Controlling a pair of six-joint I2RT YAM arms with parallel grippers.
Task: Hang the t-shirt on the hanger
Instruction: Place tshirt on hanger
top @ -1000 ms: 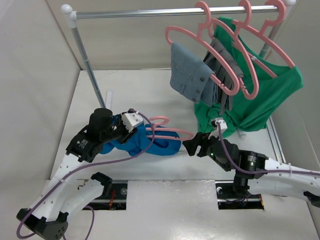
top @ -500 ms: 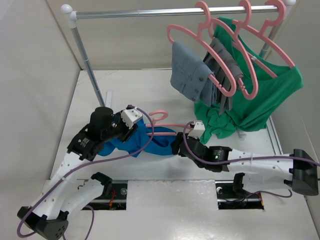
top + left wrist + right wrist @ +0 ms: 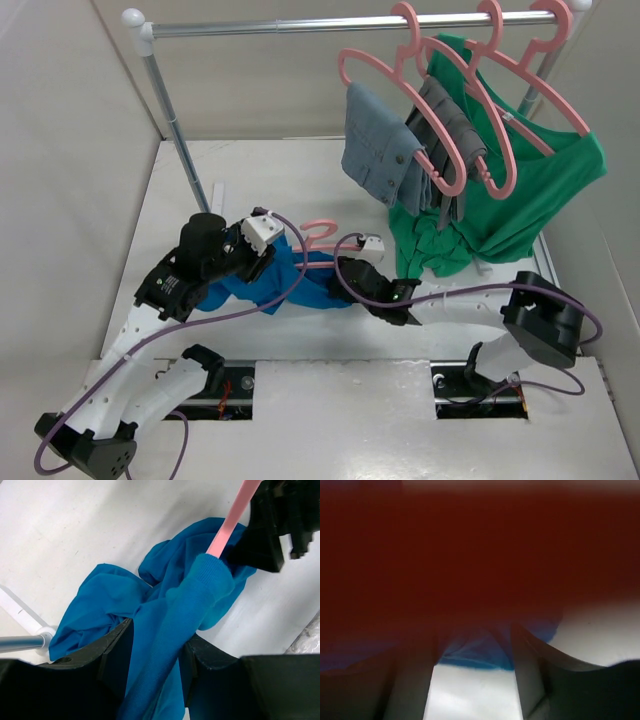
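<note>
Threading step; my left gripper clamps the blue t-shirt, bunched on the table; the hanger lies there too, one arm entering a ribbed opening; my right gripper is at the hanger, grip unreadable; next, I judge, draw the cloth further along it.

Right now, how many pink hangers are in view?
4: three on the rail, two bearing grey garments, one the green shirt; the fourth hanger on the table, in the blue t-shirt.

Clothes rail at back: pink hangers carrying grey garments, green shirt.
</note>
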